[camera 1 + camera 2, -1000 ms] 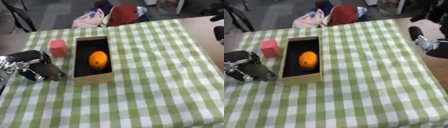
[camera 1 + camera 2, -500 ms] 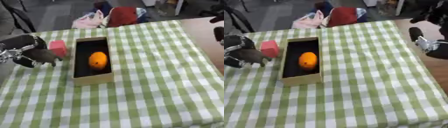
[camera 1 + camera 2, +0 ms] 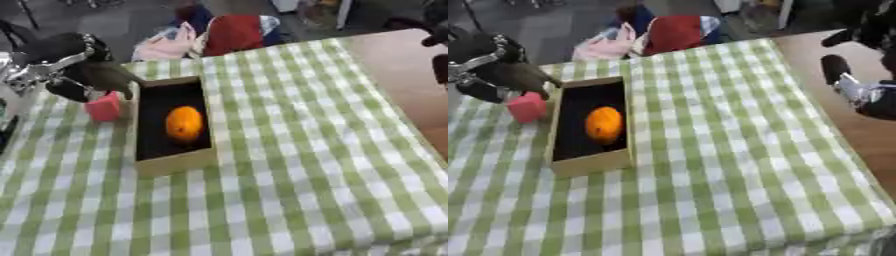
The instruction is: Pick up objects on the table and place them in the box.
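My left hand (image 3: 74,75) hovers just above the pink block (image 3: 104,106), which sits on the table (image 3: 289,150) close to the box (image 3: 171,162) on its left side. The fingers are open, holding nothing. The block looks light and rigid; I'd pinch its flat sides.

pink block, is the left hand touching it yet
Cannot tell. In the left eye view the left hand hangs right over the pink block, their outlines meeting, but no contact or gap shows plainly.
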`<state>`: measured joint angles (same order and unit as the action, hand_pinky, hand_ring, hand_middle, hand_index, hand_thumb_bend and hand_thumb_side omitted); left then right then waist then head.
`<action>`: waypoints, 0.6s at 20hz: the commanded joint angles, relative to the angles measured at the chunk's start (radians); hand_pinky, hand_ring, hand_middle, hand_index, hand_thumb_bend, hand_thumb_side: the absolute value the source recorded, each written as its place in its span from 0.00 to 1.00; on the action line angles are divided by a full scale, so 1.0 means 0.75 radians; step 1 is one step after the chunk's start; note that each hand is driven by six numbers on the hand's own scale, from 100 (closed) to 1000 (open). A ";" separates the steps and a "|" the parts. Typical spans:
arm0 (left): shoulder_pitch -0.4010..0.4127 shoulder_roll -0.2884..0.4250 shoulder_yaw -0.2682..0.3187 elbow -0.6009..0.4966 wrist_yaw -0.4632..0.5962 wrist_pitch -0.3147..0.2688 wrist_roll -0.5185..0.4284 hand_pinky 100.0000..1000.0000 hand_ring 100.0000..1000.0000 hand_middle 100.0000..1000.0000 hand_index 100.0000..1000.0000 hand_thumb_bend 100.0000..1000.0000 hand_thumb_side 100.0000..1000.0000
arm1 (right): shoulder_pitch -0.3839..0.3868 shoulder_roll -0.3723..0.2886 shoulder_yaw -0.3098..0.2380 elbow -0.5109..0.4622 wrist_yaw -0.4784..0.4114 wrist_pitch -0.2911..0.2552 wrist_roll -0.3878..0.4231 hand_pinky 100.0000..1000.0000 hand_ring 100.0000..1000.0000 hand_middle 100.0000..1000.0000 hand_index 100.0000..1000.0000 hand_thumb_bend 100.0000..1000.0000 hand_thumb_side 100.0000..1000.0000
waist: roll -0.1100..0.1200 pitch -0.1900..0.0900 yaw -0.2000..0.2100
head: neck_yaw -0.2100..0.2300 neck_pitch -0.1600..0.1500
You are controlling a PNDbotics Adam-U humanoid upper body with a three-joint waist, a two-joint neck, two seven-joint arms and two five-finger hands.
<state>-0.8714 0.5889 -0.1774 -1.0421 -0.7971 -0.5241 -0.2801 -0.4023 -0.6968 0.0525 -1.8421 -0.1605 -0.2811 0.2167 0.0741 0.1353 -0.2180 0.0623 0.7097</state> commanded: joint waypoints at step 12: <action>-0.099 -0.090 0.082 0.176 -0.221 0.128 0.249 0.58 0.50 0.47 0.59 0.10 0.00 | -0.070 0.009 0.029 -0.040 -0.001 0.001 0.056 0.68 0.86 0.69 0.86 0.05 0.20 | 0.024 0.048 -0.146 | 0.055 -0.074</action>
<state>-0.9181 0.5005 -0.1327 -0.9061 -0.9487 -0.4356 -0.1184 -0.4396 -0.6761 0.0797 -1.8534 -0.1615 -0.2792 0.2537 0.0986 0.1870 -0.3315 0.0989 0.6665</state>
